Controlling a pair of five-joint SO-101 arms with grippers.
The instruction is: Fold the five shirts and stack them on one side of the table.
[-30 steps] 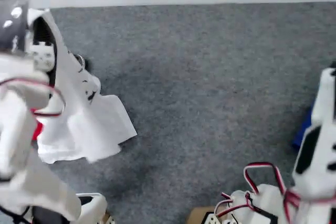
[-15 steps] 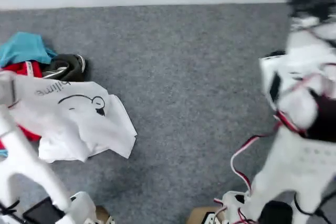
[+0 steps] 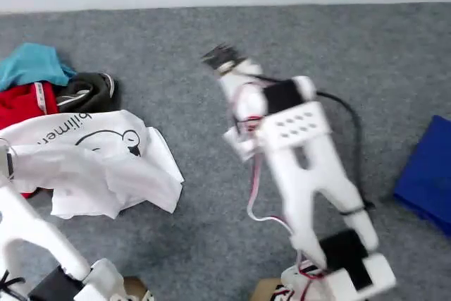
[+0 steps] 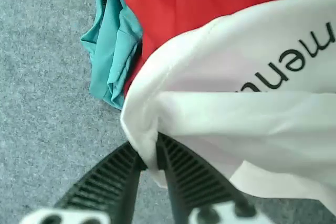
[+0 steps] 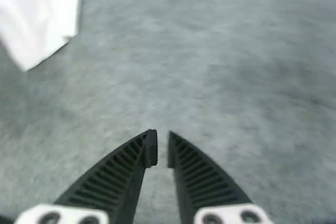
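1. Left gripper point(image 4: 148, 162) was clamped on a folded edge of the white shirt point(image 3: 106, 167), at the table's 9 o'clock.
2. Red shirt point(image 3: 21, 103), teal shirt point(image 3: 32, 65) and dark shirt point(image 3: 88, 89) were heaped at 10 o'clock, against the white shirt.
3. Blue shirt point(image 3: 426, 174) lay at 3 o'clock, well apart.
4. Right gripper point(image 5: 157, 148) was over the bare grey mat point(image 3: 204, 244), just off centre toward 12 o'clock, jaws all but closed, holding nothing.

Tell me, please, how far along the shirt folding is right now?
Done: nothing clearly; the blue shirt lies apart from the rest, fold uncertain. In hand: the left claw pinches an edge of the white shirt. Left: the teal shirt, red shirt and black shirt sit crumpled; the right claw hangs empty over the table.
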